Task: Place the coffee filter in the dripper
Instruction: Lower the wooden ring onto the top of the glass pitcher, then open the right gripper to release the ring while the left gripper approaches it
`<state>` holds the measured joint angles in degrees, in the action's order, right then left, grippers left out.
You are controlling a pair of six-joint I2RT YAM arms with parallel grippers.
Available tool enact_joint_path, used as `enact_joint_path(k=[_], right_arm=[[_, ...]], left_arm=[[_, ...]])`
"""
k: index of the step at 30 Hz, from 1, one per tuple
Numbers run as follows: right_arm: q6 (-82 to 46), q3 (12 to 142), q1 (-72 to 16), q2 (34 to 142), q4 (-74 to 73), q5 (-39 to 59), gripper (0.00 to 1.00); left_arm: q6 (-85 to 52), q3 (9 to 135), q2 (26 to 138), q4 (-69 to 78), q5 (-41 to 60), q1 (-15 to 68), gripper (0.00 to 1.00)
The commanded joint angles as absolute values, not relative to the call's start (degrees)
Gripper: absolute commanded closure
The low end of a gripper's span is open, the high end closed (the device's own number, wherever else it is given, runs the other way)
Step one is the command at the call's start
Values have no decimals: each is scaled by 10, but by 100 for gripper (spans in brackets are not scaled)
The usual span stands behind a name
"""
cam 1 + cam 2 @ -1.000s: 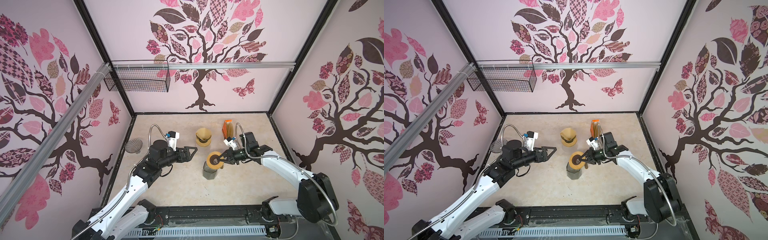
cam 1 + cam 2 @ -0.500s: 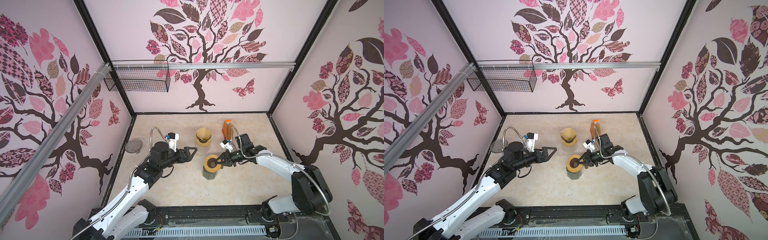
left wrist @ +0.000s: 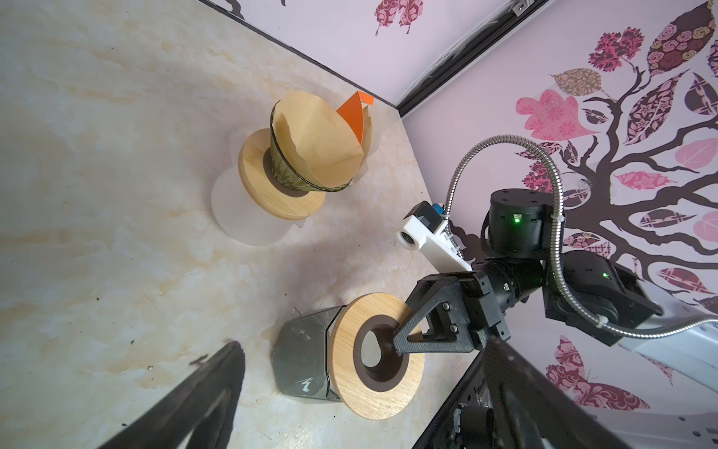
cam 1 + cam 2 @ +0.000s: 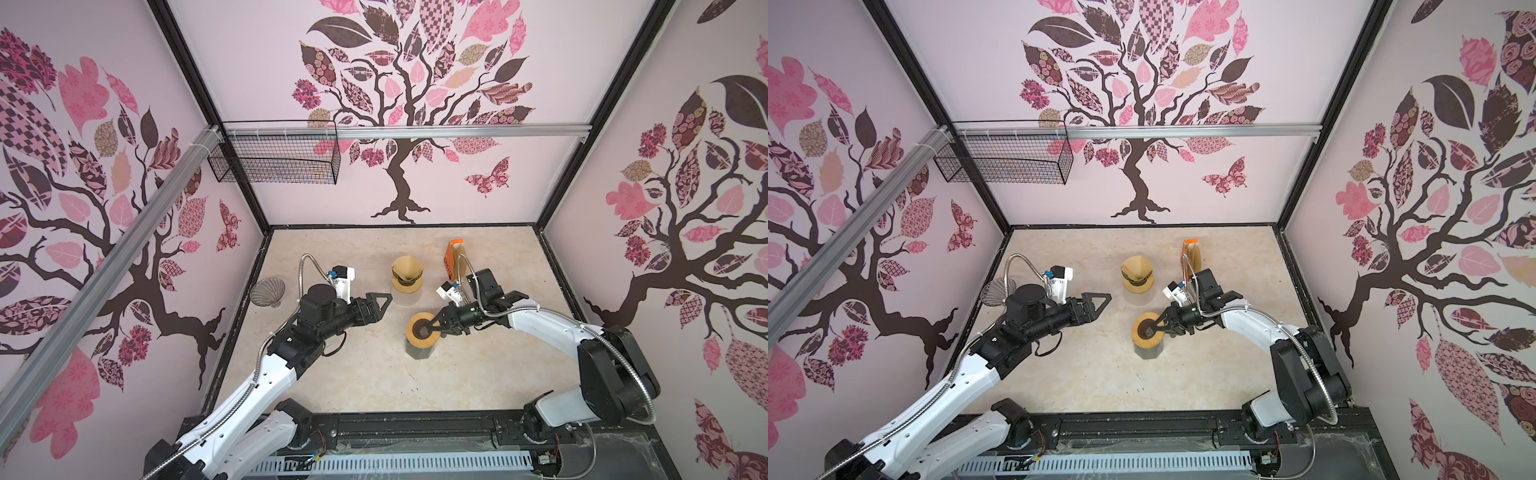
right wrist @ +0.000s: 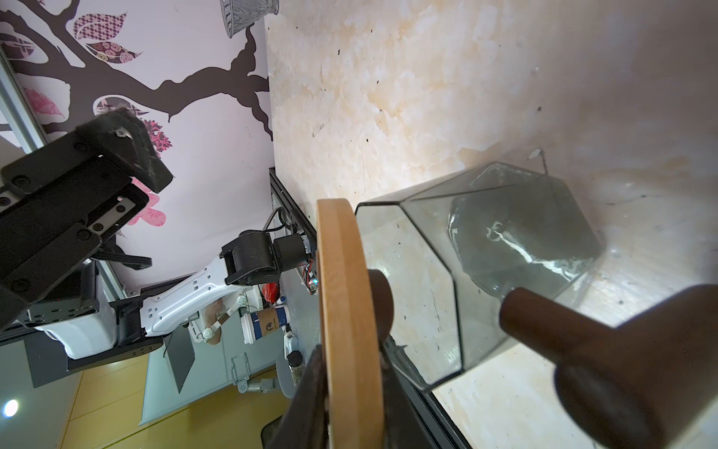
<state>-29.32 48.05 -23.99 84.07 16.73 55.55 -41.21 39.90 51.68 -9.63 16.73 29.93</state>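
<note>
Your right gripper [image 4: 430, 329] pinches the dripper ring [image 4: 419, 343] — likely seating it on the glass cup [image 4: 419, 354] — left gripper [image 4: 376, 305] spread.

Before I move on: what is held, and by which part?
Right gripper pinches the wooden ring between centre hole and outer rim; left gripper holds nothing.
</note>
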Motion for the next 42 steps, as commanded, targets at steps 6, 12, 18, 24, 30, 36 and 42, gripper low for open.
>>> enact_joint_path(k=[6, 12, 18, 24, 30, 36, 42], right_arm=[[-274, 481, -243, 858, 172, 557, 80], [-271, 482, -243, 857, 177, 554, 73], [-270, 484, -243, 845, 182, 545, 69], [-270, 486, -244, 838, 190, 533, 69], [-269, 489, -243, 823, 198, 518, 69], [-268, 492, -242, 809, 203, 501, 67], [-270, 499, -243, 794, 212, 475, 64]], left_arm=[[-412, 397, 511, -98, 155, 301, 2], [-411, 397, 512, -99, 154, 300, 2], [-412, 394, 510, -99, 154, 301, 2], [-410, 391, 509, -106, 151, 301, 2], [-400, 396, 512, -129, 149, 301, 2], [-369, 409, 517, -182, 162, 301, 2], [-332, 432, 535, -248, 186, 301, 3]])
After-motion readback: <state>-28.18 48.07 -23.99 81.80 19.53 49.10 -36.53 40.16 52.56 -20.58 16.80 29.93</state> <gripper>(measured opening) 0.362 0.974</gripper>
